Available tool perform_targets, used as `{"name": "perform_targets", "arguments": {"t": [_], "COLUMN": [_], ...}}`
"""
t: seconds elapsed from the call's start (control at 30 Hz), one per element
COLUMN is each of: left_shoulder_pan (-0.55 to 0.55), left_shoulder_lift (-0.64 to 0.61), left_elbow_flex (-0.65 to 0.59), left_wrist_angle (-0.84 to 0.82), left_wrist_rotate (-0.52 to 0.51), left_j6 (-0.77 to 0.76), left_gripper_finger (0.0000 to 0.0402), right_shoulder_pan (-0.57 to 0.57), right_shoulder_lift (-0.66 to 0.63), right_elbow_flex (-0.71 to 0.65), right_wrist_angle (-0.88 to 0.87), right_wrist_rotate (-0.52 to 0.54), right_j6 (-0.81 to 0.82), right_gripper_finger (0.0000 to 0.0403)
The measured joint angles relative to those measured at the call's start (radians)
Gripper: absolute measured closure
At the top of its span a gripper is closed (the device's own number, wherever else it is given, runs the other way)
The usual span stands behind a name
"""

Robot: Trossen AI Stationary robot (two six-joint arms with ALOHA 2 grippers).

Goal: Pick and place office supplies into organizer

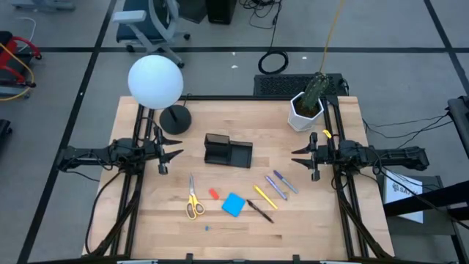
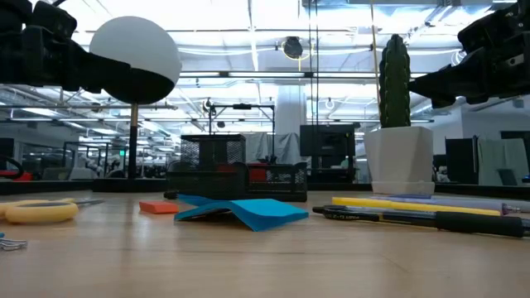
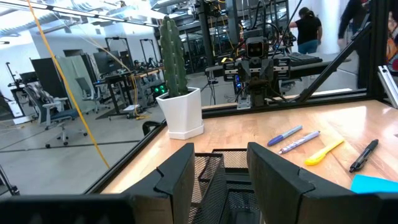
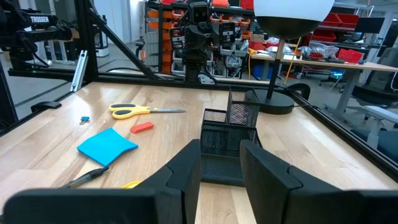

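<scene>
My left pincer (image 1: 171,155) hovers over the counter's (image 1: 146,227) left side, fingers spread with nothing between them, pointing toward the organizer (image 1: 227,151). My right pincer (image 1: 300,156) hangs over the right side, also released and empty, facing the organizer from the other way.

The organizer sits near the counter's middle, taller cup section on the left, lower tray on the right; I see nothing in it. The supplies all lie on the counter, on the near side of it. The scissors (image 1: 193,199) lie to the left, blades pointing toward the organizer. Just beside them sits the red eraser (image 1: 214,193), and next to that the blue pad (image 1: 233,204). The black pen (image 1: 260,211) lies just right of the pad, the yellow pen (image 1: 265,196) beyond it, and two purple-grey pens (image 1: 282,182) farthest right, side by side.

A lamp (image 1: 156,82) with a white globe stands at the back left, its round base (image 1: 175,119) behind the organizer. A cactus pot (image 1: 305,110) stands at the back right corner.
</scene>
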Motion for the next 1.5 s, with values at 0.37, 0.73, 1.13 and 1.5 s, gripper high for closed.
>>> {"name": "perform_targets", "arguments": {"t": [0.37, 0.73, 1.13, 1.5], "left_shoulder_pan": [0.000, 0.000, 0.000, 0.000], "left_shoulder_lift": [0.000, 0.000, 0.000, 0.000], "left_elbow_flex": [0.000, 0.000, 0.000, 0.000], "left_wrist_angle": [0.000, 0.000, 0.000, 0.019], "left_wrist_rotate": [0.000, 0.000, 0.000, 0.000], "left_j6": [0.000, 0.000, 0.000, 0.113], "left_gripper_finger": [0.0247, 0.0247, 0.0247, 0.0247], "right_shoulder_pan": [0.000, 0.000, 0.000, 0.000], "right_shoulder_lift": [0.000, 0.000, 0.000, 0.000], "right_elbow_flex": [0.000, 0.000, 0.000, 0.000], "right_wrist_angle": [0.000, 0.000, 0.000, 0.000], "right_wrist_rotate": [0.000, 0.000, 0.000, 0.000], "right_j6": [0.000, 0.000, 0.000, 0.000], "right_gripper_finger": [0.0298, 0.0298, 0.0298, 0.0298]}}
